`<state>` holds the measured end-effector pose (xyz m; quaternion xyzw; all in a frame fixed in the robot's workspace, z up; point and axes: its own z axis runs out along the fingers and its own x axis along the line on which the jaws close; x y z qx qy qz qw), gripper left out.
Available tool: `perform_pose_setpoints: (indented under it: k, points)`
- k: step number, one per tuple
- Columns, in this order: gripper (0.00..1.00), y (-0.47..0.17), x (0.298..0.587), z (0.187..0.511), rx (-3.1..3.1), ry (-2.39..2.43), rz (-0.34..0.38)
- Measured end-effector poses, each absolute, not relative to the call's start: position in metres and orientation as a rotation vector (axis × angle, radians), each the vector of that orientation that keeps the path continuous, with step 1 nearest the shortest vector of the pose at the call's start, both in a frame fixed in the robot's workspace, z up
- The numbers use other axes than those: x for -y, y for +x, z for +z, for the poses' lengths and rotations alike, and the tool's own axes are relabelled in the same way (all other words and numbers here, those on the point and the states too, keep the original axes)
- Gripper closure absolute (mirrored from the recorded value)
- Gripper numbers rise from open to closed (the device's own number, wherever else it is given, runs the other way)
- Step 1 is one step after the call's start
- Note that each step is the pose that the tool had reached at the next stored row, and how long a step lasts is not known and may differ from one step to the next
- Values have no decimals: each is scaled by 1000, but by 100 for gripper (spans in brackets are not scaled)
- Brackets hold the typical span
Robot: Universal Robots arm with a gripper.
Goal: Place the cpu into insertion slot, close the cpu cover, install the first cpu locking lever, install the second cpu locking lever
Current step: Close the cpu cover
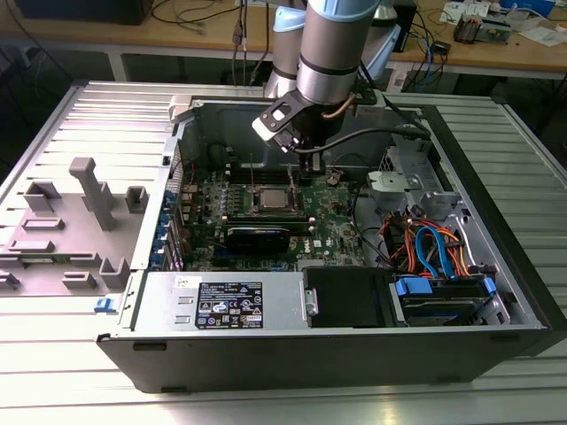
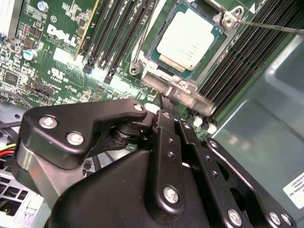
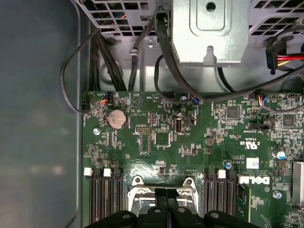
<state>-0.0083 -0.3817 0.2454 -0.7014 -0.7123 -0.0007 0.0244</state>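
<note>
Well off to the exterior view's left of the insertion slot [image 1: 256, 203], outside the case, a grey fixture [image 1: 75, 221] of pegs and blocks lies on the slatted metal table [image 1: 53, 372]. The open computer case [image 1: 354, 367] lies on its side on that table and holds the green motherboard [image 1: 341, 228], with the slot near the board's middle. The cpu [image 2: 190, 38] sits in the slot, silver top up, and the cpu cover [image 2: 166, 83] stands open at the slot's edge by the gripper. Rows of black memory sockets [image 2: 116, 33] stand close against the slot on two sides, leaving little room there. A thin wire lever [image 2: 273, 26] runs from a tab at one corner of the slot out over the memory sockets. The gripper [image 3: 166, 194] hangs at the slot's edge under the arm [image 1: 332, 44]. In both wrist views its fingers are drawn together with nothing seen between them, the tips just at the cover's border. On the camera's side of the slot a long black card [image 1: 257, 237] lies across the board, and past it a power supply box [image 1: 226, 305] sits against the case wall. To the exterior view's right of the slot, orange and blue cables [image 1: 434, 248] run down to a drive bay [image 1: 438, 297] in the case's corner. A bare grey case panel [image 3: 38, 118] borders the board's edge.
</note>
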Motion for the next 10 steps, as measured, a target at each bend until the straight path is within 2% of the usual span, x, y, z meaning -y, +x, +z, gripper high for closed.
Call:
perform_pose_setpoints:
  k: [10]
  points:
    - [89,-18,382,241,2205,-2168,-3]
